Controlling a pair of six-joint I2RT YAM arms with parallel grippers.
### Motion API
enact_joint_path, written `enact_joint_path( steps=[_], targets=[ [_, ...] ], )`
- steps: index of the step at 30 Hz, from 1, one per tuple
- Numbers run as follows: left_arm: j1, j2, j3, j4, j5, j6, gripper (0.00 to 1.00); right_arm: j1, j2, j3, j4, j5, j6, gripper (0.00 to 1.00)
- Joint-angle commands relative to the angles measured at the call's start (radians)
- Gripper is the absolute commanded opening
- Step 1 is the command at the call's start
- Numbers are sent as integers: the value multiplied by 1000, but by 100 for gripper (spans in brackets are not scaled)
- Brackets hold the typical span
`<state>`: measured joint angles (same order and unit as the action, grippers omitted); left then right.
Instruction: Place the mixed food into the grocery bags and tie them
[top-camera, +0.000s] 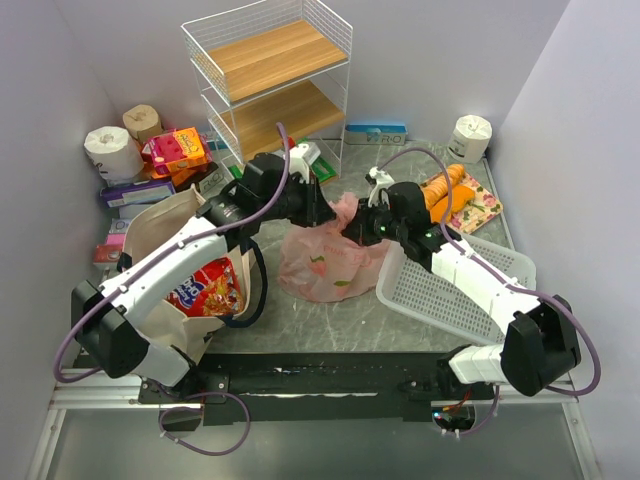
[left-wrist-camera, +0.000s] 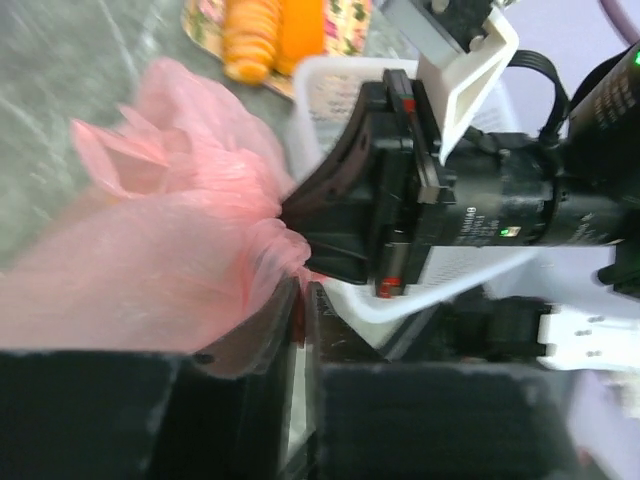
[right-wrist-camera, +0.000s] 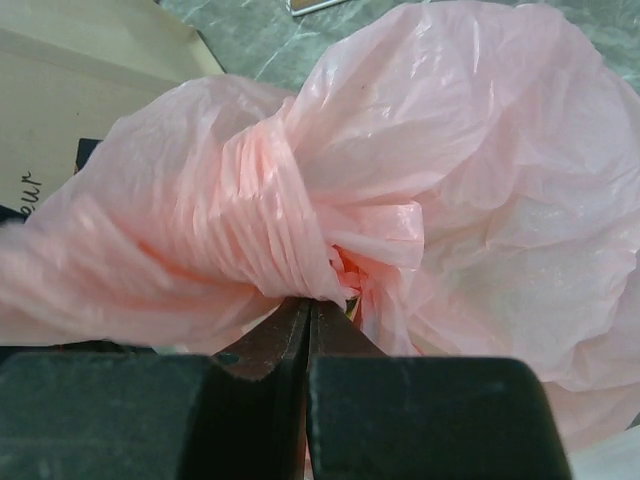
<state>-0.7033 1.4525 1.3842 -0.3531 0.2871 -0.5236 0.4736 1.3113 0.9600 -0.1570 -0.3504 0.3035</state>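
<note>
The pink plastic bag (top-camera: 325, 265) lies at the table's middle, its top gathered into a twisted knot (right-wrist-camera: 280, 230). My left gripper (top-camera: 325, 212) is shut on a strip of the pink bag (left-wrist-camera: 150, 280), and its jaws (left-wrist-camera: 300, 295) pinch the film. My right gripper (top-camera: 358, 228) is shut on the pink bag (right-wrist-camera: 450, 200) right at the knot, fingertips (right-wrist-camera: 312, 305) pressed together. The two grippers face each other closely over the bag's top. The beige canvas tote (top-camera: 160, 225) stands at the left with a red snack packet (top-camera: 210, 285) inside. Fruit is hidden.
A white perforated basket (top-camera: 450, 290) lies tilted under my right arm. A wire shelf (top-camera: 270, 70) stands at the back. Toilet rolls (top-camera: 110, 148) sit back left and one roll (top-camera: 470, 135) back right. Orange items on a floral tray (top-camera: 455, 195) sit behind the basket.
</note>
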Motion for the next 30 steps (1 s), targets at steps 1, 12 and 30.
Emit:
enact_joint_path(
  steps=[1,12,30],
  targets=[
    [8,-9,84,-4,-19,151,39,-1,-37,-15,71,-10,3,0],
    [36,179,280,-131,61,290,96,-1,-40,-7,74,-27,-4,0],
    [45,332,385,-357,193,372,83,-1,-52,-12,76,-12,-7,0]
  ],
)
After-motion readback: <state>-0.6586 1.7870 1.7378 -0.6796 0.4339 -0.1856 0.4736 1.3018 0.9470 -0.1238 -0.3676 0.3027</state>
